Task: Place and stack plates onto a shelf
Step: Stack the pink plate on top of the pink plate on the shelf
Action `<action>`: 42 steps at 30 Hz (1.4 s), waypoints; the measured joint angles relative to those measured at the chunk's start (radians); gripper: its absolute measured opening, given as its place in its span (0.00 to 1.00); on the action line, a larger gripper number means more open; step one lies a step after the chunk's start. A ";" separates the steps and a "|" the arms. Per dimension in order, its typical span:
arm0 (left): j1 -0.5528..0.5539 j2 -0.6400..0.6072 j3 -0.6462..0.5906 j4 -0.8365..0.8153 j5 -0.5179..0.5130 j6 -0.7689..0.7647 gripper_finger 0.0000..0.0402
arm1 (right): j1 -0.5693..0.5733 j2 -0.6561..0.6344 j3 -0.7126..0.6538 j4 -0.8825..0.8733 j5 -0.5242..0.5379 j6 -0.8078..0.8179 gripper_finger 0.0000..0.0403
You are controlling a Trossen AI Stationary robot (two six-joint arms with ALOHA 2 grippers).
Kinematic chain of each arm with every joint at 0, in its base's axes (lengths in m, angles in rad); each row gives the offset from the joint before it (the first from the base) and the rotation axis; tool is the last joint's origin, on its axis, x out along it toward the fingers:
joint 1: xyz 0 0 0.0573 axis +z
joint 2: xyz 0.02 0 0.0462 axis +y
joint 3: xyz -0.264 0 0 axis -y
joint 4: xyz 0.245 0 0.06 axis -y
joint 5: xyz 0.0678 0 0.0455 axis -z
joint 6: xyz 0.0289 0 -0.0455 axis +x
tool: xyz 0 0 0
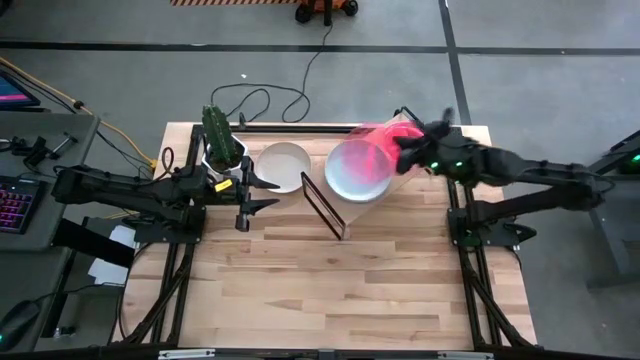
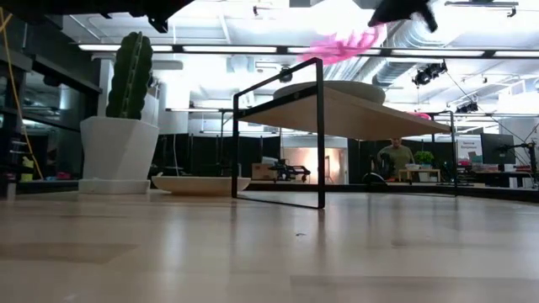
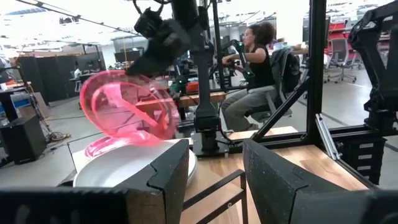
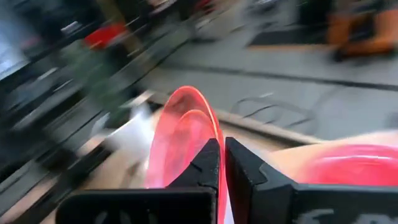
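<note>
The pink plate (image 1: 378, 148) hangs tilted above the pale plate (image 1: 350, 178) on the shelf (image 2: 362, 114), pinched at its rim by our right end effector (image 1: 405, 150). Beside the shelf on the worktop (image 1: 330, 280) we see a cream plate (image 1: 283, 166), with our left end effector (image 1: 262, 192) partly open and empty next to it, and the cactus pot (image 1: 222, 140) beyond.

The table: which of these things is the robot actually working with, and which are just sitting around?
Part of the job:
- pink plate, gripped by the right end effector
- grey-green plate on the shelf
- cream plate on the table
- shelf

Just lying about:
- cactus in its white pot
- keyboard beside the table
- left end effector, open, waiting by the cream plate
</note>
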 joint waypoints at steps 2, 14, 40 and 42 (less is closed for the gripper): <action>0.000 0.000 0.000 -0.002 0.000 0.000 0.35 | -0.029 -0.053 0.000 -0.084 0.097 0.032 0.00; 0.000 0.000 0.000 0.004 0.000 0.000 0.35 | -0.072 -0.167 0.000 -0.583 0.412 0.399 0.00; 0.000 0.000 0.000 0.009 0.000 0.016 0.35 | -0.211 0.104 -0.001 -0.544 0.292 0.356 0.00; 0.000 0.000 0.000 0.009 0.000 0.016 0.35 | -0.228 0.118 -0.001 -0.525 0.268 0.330 0.00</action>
